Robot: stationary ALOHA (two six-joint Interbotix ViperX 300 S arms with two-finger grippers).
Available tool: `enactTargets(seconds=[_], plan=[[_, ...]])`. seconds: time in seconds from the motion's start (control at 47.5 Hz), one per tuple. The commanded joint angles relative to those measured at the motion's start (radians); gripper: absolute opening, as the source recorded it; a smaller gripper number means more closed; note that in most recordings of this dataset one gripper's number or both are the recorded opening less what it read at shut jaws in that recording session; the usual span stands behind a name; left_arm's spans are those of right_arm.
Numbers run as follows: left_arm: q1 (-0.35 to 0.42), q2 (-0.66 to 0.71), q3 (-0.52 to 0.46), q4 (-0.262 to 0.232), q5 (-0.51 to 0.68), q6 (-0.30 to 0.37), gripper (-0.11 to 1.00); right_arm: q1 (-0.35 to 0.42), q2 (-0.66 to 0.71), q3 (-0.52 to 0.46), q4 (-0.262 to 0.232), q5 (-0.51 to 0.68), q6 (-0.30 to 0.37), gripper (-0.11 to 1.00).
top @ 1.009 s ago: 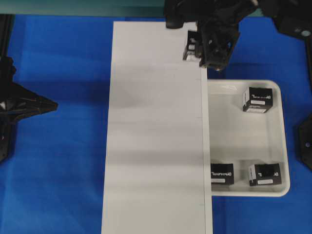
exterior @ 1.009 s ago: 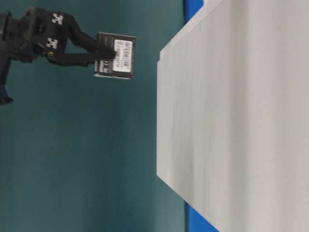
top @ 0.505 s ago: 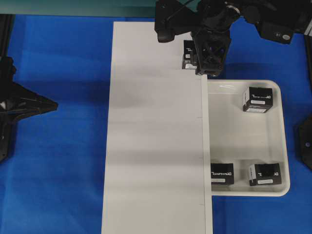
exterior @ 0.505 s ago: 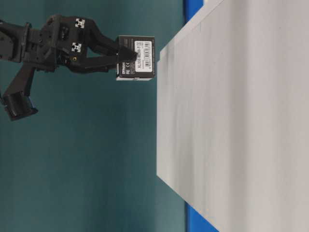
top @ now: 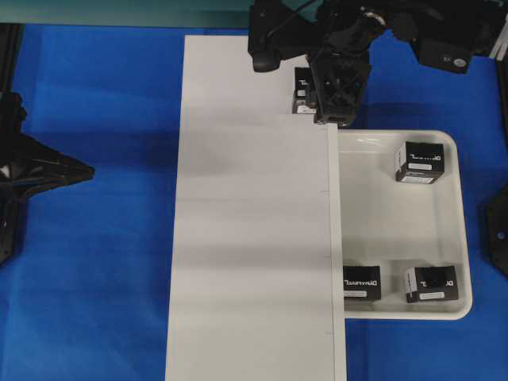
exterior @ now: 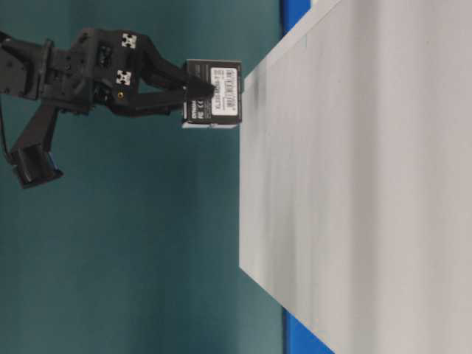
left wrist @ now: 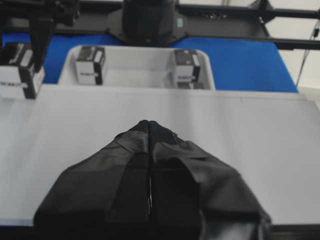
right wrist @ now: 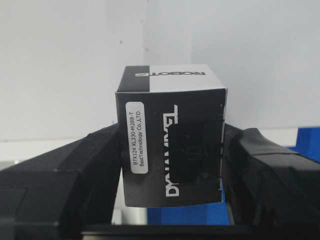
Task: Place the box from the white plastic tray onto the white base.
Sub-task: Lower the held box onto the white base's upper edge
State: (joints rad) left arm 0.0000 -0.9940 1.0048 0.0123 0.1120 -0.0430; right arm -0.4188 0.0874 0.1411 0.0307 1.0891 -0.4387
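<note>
My right gripper [top: 321, 97] is shut on a small black box [top: 304, 90] with white lettering and a white label strip, gripping its two sides [right wrist: 170, 145]. The box hangs over the far right corner of the long white base [top: 246, 238]. The box [exterior: 214, 103] is still in the air above the base's surface [exterior: 354, 184]. The white plastic tray [top: 397, 230] lies against the base's right edge. My left gripper [left wrist: 150, 125] [top: 83, 169] is shut and holds nothing, parked left of the base.
Three more black boxes lie in the tray: one at its far right [top: 418, 163] and two along its near rim [top: 361, 283] [top: 431, 284]. Blue table cover surrounds the base. The right arm's black links [top: 429, 36] hang over the table's far edge.
The right gripper has carried the box a little left and down, still above the base's surface. The left arm has not moved.
</note>
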Motion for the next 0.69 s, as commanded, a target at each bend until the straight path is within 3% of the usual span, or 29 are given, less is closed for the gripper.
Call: enactTargets(seconds=[0.0, 0.673], plan=[[0.002, 0.008, -0.029, 0.002, -0.009, 0.002, -0.07, 0.023, 0.018, -0.003, 0.003, -0.02, -0.002, 0.59], [0.0, 0.009, -0.031, 0.003, -0.009, 0.0, -0.07, 0.029, 0.04, 0.043, 0.002, -0.077, 0.0, 0.59]])
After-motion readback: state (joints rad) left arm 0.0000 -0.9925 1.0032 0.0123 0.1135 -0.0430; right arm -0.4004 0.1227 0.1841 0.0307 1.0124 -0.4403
